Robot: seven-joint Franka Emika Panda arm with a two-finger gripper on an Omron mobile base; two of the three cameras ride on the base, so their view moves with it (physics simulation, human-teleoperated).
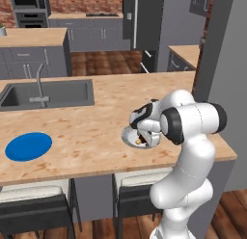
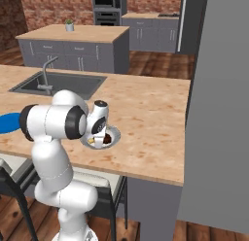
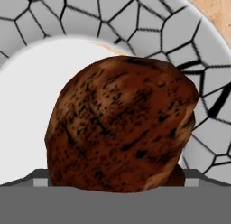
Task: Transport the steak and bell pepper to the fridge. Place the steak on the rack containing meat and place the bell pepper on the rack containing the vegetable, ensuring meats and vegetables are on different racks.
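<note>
The steak [image 3: 122, 126] lies on a grey crackle-patterned plate [image 3: 149, 33] on the wooden counter [image 1: 96, 122], right under the gripper [image 1: 143, 137], whose jaws stand wide apart with the steak between them. The meat looks dense, soft and glossy, probably slippery, so a grip across its thick middle seems safest. The hand view gives its rough surface up close. The base views add the blue plate [image 1: 28, 146], the sink [image 1: 46, 94] and the distant fridge [image 1: 137, 21].
</note>
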